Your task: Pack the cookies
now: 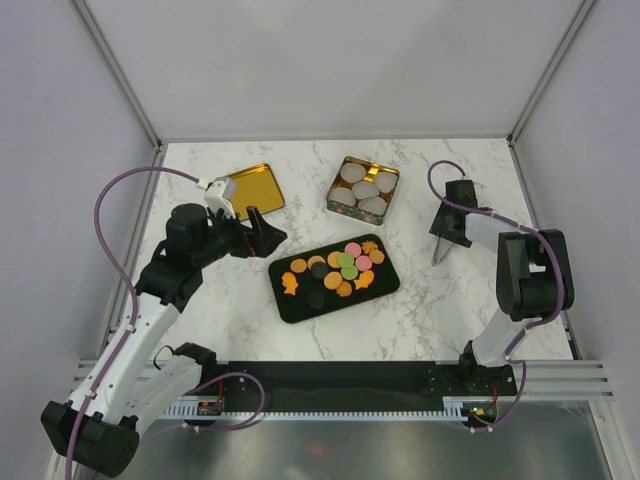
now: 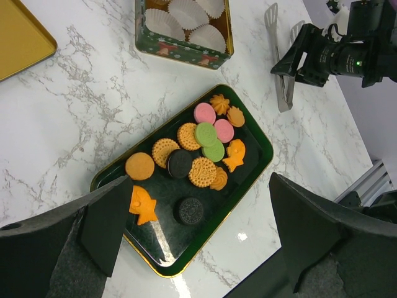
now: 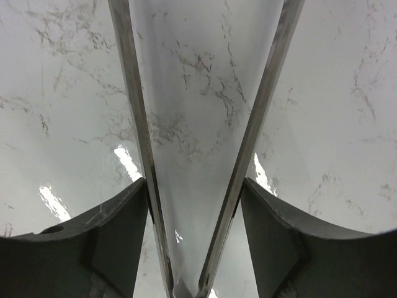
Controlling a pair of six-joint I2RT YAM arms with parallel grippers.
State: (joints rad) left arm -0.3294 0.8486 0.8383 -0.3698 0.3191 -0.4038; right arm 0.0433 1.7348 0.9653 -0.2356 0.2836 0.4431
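Observation:
The cookies (image 1: 335, 268) lie on a black gold-rimmed tray (image 1: 290, 310) at mid-table: round orange, pink, green and dark ones, plus orange fish shapes. In the left wrist view the cookies (image 2: 201, 152) cluster at the tray's (image 2: 260, 155) far end, and a dark one (image 2: 188, 211) and a fish (image 2: 142, 205) lie apart. My left gripper (image 1: 262, 228) is open and empty above the tray's left end, also in its wrist view (image 2: 200, 205). My right gripper (image 1: 447, 228) is closing on metal tongs (image 1: 438, 255), right of the tray. In the right wrist view (image 3: 195, 211) its fingers (image 3: 118, 230) press the tongs' arms (image 3: 138, 143) over bare marble.
A green square tin (image 1: 362, 186) holding pale paper cup liners stands behind the tray, and shows in the left wrist view (image 2: 186, 53). Its gold lid (image 1: 248, 190) lies at the back left, also in the left wrist view (image 2: 18, 37). White walls enclose the marble table.

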